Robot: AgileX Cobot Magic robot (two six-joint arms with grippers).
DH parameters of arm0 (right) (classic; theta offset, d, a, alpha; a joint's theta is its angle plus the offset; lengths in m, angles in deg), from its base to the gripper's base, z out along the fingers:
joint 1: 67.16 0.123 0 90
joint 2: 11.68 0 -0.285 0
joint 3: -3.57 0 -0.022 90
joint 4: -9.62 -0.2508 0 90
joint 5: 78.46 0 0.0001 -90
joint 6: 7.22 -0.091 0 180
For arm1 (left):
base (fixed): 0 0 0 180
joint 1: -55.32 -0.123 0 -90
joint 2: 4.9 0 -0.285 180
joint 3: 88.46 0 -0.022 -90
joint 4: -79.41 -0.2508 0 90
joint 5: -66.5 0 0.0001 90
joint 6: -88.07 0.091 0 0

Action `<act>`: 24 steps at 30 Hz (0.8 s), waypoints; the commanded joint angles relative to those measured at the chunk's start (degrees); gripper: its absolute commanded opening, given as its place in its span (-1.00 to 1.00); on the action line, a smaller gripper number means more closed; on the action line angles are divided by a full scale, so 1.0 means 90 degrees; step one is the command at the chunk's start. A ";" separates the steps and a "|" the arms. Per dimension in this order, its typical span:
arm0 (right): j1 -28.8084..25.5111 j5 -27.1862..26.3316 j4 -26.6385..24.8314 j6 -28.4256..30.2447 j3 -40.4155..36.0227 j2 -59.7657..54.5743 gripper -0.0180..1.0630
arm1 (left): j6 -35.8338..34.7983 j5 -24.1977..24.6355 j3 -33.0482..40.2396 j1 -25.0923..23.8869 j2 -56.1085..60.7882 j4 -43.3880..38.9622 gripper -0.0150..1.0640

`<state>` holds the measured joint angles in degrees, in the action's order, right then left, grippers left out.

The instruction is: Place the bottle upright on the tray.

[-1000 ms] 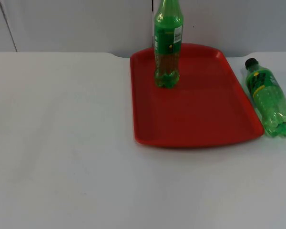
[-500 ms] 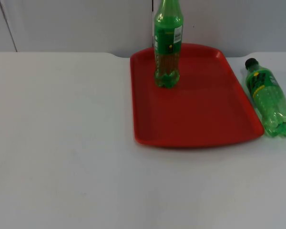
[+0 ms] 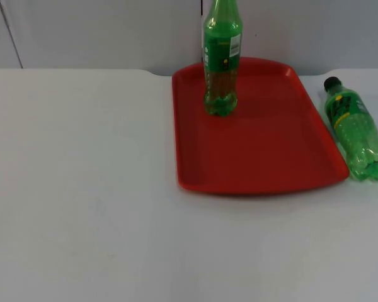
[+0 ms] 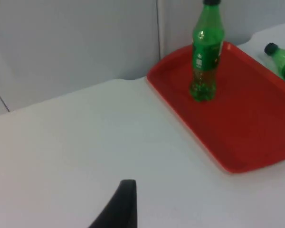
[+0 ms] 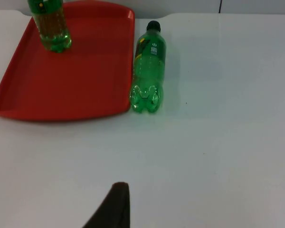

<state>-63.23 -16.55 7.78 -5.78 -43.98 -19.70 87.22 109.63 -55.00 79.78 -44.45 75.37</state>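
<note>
A red tray (image 3: 264,151) lies on the white table, right of centre. One green bottle (image 3: 222,56) stands upright on the tray's far left part. A second green bottle (image 3: 356,129) with a black cap lies on its side on the table just right of the tray, cap toward the wall. It also appears in the right wrist view as the lying bottle (image 5: 147,66) beside the tray (image 5: 61,90). My right gripper (image 5: 111,209) hangs well short of this bottle's base. My left gripper (image 4: 118,209) moves over bare table, far from the tray (image 4: 247,123) and the standing bottle (image 4: 205,52).
The grey partition wall (image 3: 101,31) closes off the table at the back. Bare white table (image 3: 82,189) spreads to the left of the tray and in front of it. A wide stretch of table lies right of the lying bottle.
</note>
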 commanded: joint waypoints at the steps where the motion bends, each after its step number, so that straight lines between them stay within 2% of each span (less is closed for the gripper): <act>1: 0.0012 -0.0022 0.0019 0.0059 -0.0008 0.0026 0.97 | 0.0095 0.0138 0.0020 0.0010 0.0152 0.0141 0.97; 10: 0.0012 -0.0022 0.0019 0.0059 -0.0008 0.0026 0.97 | 0.0095 0.0596 0.0020 0.0010 0.0944 0.0058 0.97; 21: 0.0012 -0.0022 0.0019 0.0059 -0.0008 0.0026 0.97 | 0.0059 0.1563 0.0020 0.0010 0.1982 -0.0001 0.97; 24: 0.0012 -0.0022 0.0019 0.0059 -0.0008 0.0026 0.97 | 0.0021 0.1674 0.0020 0.0010 0.2225 -0.0004 0.97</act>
<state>-63.23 -16.55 7.78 -5.78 -43.98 -19.70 88.07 124.07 -55.00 79.78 -24.87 75.38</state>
